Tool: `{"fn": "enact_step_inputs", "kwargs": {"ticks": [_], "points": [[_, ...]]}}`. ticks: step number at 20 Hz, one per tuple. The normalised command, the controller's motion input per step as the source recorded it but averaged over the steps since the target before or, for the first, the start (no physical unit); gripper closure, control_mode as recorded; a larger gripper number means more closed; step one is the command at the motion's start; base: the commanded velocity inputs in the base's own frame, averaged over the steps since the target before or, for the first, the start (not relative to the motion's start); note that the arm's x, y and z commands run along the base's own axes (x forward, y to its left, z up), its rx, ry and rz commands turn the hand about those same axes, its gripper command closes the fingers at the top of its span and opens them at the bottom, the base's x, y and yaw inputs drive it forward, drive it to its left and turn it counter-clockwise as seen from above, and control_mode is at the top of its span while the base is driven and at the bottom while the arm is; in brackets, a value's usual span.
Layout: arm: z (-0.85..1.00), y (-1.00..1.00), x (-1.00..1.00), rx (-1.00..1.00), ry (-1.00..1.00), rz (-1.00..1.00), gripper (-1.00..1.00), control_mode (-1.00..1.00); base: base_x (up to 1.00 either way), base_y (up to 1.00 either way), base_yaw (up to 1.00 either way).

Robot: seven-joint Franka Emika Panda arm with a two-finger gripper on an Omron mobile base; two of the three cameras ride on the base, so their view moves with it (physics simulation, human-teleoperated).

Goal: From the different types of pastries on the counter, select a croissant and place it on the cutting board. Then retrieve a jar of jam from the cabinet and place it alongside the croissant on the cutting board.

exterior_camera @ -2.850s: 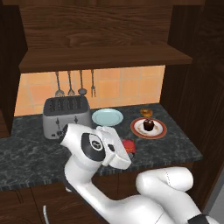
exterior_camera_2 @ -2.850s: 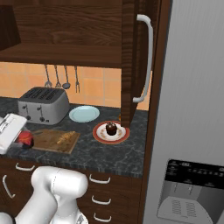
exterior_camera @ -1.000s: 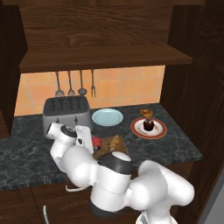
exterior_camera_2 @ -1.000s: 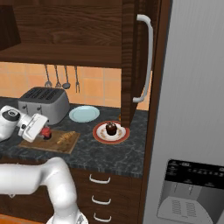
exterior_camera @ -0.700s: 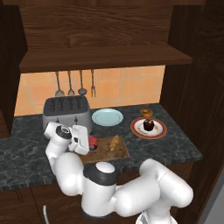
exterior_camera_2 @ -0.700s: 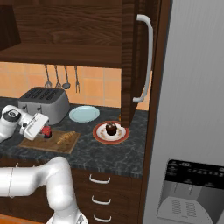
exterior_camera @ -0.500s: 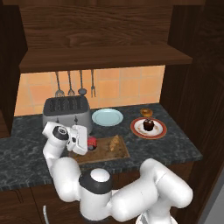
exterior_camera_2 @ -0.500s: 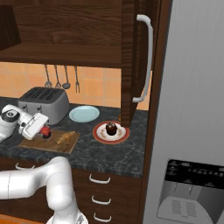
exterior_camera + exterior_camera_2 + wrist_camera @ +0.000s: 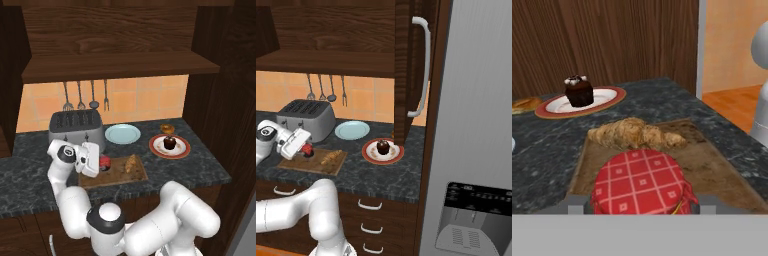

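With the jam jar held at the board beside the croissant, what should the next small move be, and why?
Probably lower a touch and open the fingers. The gripper is closed on the jar of jam, which sits low over the cutting board just beside the croissant. Whether the jar's base already touches the board cannot be told, so a gentle descent before release seems safest.

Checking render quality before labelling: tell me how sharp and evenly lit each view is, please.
Hand view: jar of jam and croissant crisp, lighting flat, no glare. Left base view: soft, shadow under the cabinet shelf. Right base view: similar softness, cutting board evenly lit.
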Motion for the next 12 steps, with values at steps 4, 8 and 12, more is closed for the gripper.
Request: {"fn": "enact_step_inputs", "kwargs": {"ticks": [4,8,12], "points": [[0.29,0.0,0.0,-0.04,-0.01,0.0,-1.0,-1.0,0.0,0.0,0.0],[0.06,0.03,0.0,-0.06,0.0,0.0,-1.0,-1.0,0.0,0.0,0.0],[0.12,0.07,0.0,-0.07,-0.03,0.01,-1.0,-1.0,0.0,0.0,0.0]]}}
